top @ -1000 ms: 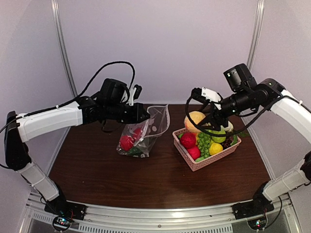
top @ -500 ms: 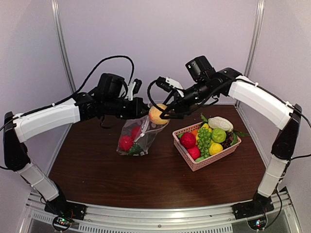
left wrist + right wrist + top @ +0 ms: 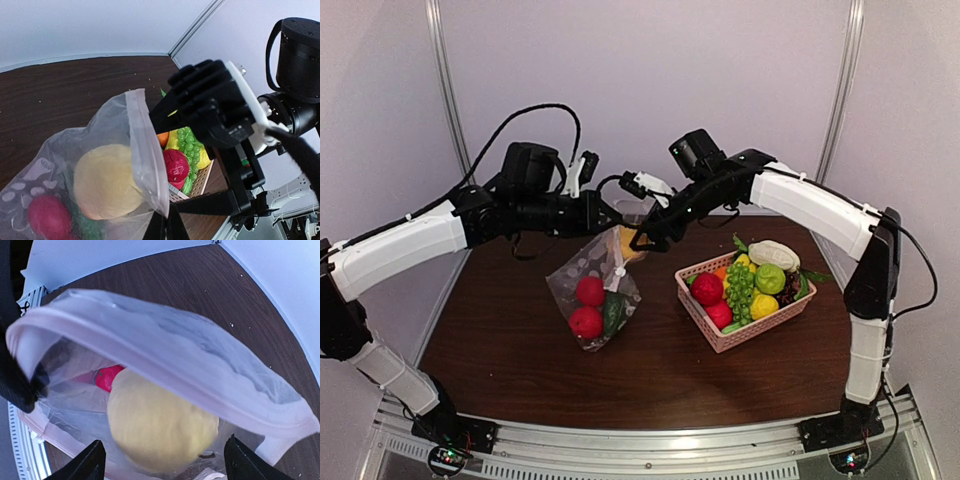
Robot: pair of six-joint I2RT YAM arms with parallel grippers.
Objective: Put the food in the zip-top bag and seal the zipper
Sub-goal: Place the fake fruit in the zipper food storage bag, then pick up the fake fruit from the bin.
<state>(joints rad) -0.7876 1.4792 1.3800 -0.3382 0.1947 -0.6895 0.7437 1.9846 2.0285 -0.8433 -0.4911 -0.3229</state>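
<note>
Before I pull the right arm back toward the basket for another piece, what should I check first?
1. Left gripper shut on the zip-top bag's mouth edge, mouth held up: ok.
2. Yellow fruit inside the bag, apart from the fingers: ok.
3. Right gripper open and empty over the mouth: ok.
4. Zipper unsealed, mouth wide for more food: ok.
5. Pink basket emptied: not ok, grapes and other pieces remain.
</note>
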